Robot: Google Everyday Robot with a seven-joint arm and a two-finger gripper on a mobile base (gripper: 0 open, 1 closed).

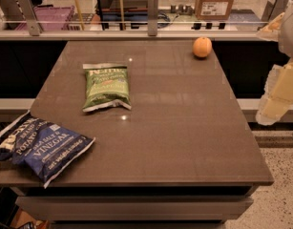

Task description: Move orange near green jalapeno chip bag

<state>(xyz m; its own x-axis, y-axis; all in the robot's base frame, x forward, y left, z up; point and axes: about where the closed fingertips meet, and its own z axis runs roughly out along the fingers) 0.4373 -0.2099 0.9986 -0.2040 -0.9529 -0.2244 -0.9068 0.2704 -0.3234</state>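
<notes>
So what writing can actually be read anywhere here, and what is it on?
"POTATO": on the dark blue chip bag.
"SEA SALT & VINEGAR": same bag; its other print is too blurred.
On the green jalapeno chip bag: white lettering, too blurred to read.
On the cardboard box behind the table: a label, too small.
On the orange: none.
On the robot's jaws, the gripper at the right edge beside the table: none.

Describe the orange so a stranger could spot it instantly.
Start at the brown table and look to its far right corner. The orange sits there alone, far from the green jalapeno chip bag and from the gripper beyond the table's right edge. Unlike that flat crinkly bag, it is small, round and smooth.
</notes>
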